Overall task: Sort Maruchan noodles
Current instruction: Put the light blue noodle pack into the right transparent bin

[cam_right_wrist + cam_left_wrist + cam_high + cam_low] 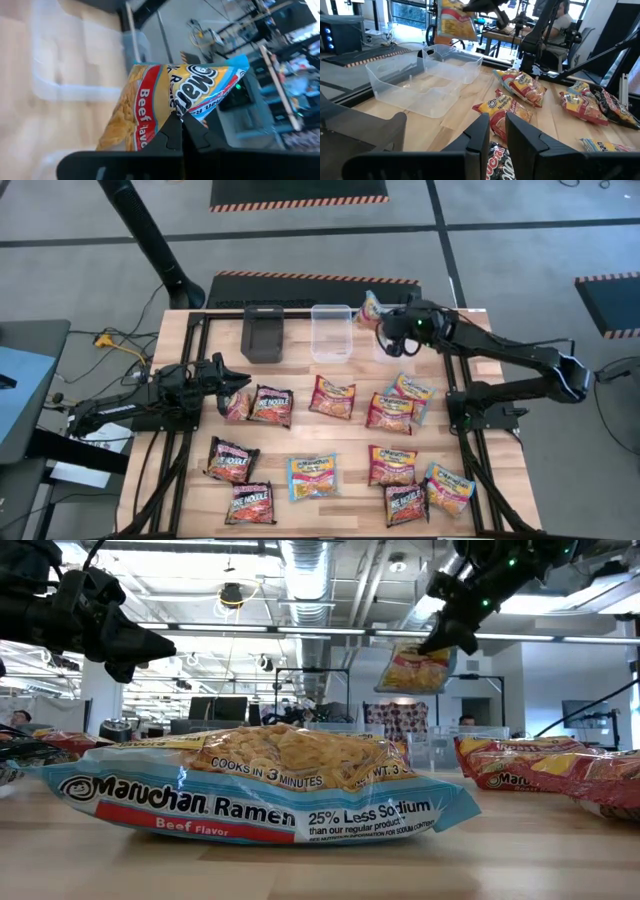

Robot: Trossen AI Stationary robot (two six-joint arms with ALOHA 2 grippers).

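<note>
High view: the right gripper (383, 330) is raised over the far edge of the table, clamped on 1 light blue-and-yellow packet (371, 308) just beside the clear bin (331, 332). The black bin (263, 333) stands to that bin's left. The left gripper (238, 381) hovers at the left, fingers a little apart, its tips above a dark packet (238, 406); it does not grip that packet. The other packets (331, 397) lie flat in 2 loose rows across the table (320, 445). Judgement: the step in hand is carrying the blue packet to a container; the next move calls for centring it over the correct bin and letting go cleanly.

Low view: the held packet (417, 665) hangs in the air from the right gripper (448, 643). The nearest packet (265, 785) reads "Maruchan Ramen", "Beef Flavor", "25% Less Sodium", "Cooks in 3 minutes".

Left wrist view: the left gripper's fingers (482, 135) are slightly parted over a dark packet (498, 165), which lies below them. Red-and-yellow packets (524, 85) lie beyond, their print too small to read.

Right wrist view: the fingers (172, 131) are pinched tight on a corner of the blue packet (162, 102), on which "Beef" and part of the Maruchan logo show.
</note>
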